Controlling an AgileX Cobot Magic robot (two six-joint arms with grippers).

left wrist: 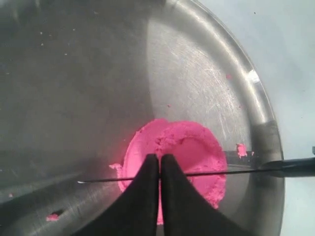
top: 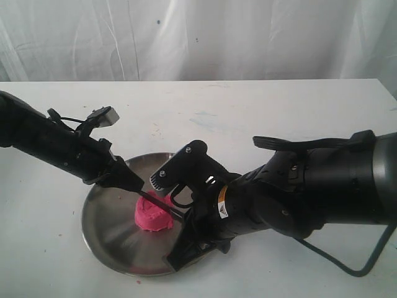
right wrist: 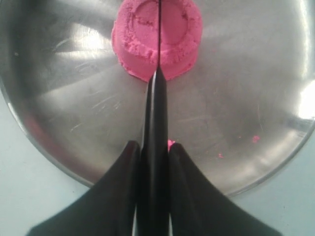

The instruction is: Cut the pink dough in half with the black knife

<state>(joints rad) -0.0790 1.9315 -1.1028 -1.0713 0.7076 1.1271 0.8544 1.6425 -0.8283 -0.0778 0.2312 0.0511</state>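
Observation:
The pink dough [top: 153,217] [left wrist: 194,147] [right wrist: 135,44] is one round puck on the steel plate [top: 108,217] [left wrist: 206,73] [right wrist: 246,93]. My right gripper [top: 186,226] [right wrist: 155,145] is shut on the handle of the black knife [top: 162,202] [left wrist: 290,168] [right wrist: 156,98]. The thin blade lies edge-on across the middle of the dough's top. How deep it sits does not show. My left gripper [top: 139,186] [left wrist: 160,156] is shut with nothing between its fingers. Its tips sit right over the blade above the dough.
Small pink crumbs [right wrist: 255,139] [left wrist: 241,149] lie on the plate near its rim. The plate stands on a white table [top: 279,112] with a white curtain behind. A black cable [top: 347,267] loops on the table at the right.

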